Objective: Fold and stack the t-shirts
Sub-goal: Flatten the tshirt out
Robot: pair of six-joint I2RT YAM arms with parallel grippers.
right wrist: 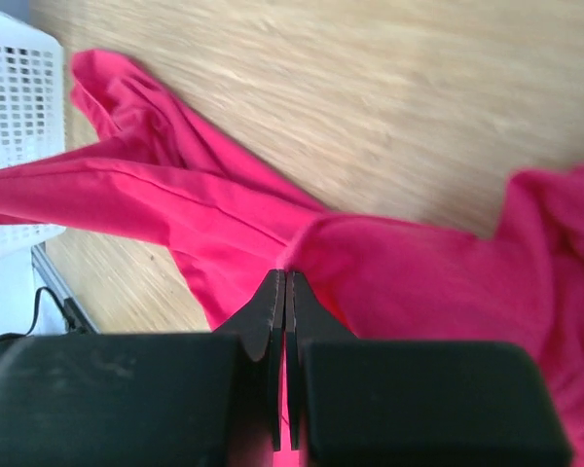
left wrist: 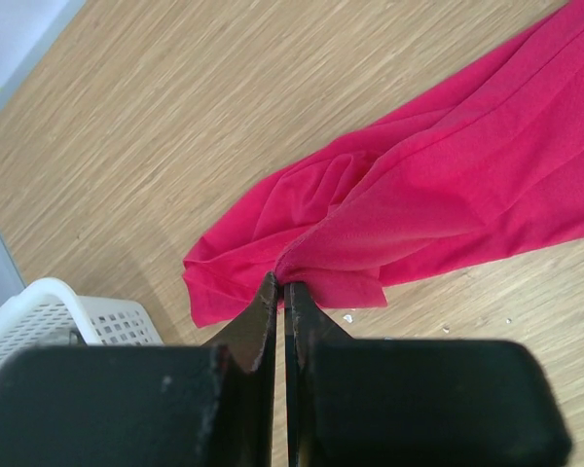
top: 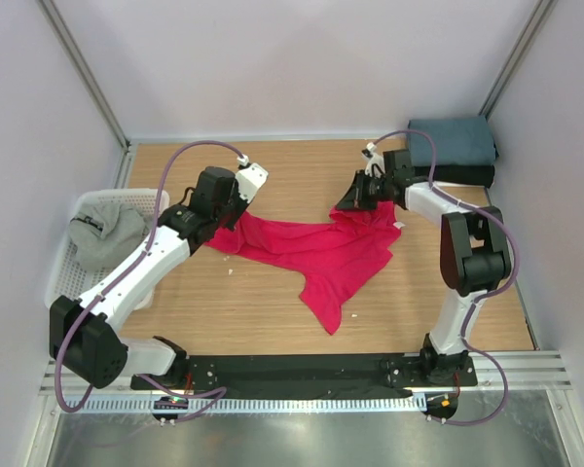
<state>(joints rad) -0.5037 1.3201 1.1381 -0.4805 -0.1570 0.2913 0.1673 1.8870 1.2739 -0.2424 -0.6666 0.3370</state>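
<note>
Your left arm stretches diagonally from its base over the white plastic mesh basket (top: 60, 265), with the left gripper (top: 220, 230) raised at the left end of the bright crimson-red cloth t-shirt (top: 321, 255). In the left wrist view its jaws are pressed together on a bunched fold of that red cloth. Your right arm rises from its base, folds at the elbow and points the right gripper (top: 349, 204) leftward at the shirt's far right corner. Its jaws are likewise pinching red fabric. The shirt lies rumpled across the middle of the wooden table (top: 273, 175), slung between the two grippers.

A light grey t-shirt (top: 102, 233) is heaped in the basket, partly covered by your left arm. A folded slate-blue t-shirt (top: 453, 141) lies on a black t-shirt (top: 470, 176) in the far right corner, the black one showing only as an edge. The right wrist view is blurred, and the red shirt's neckline and sleeves cannot be made out.
</note>
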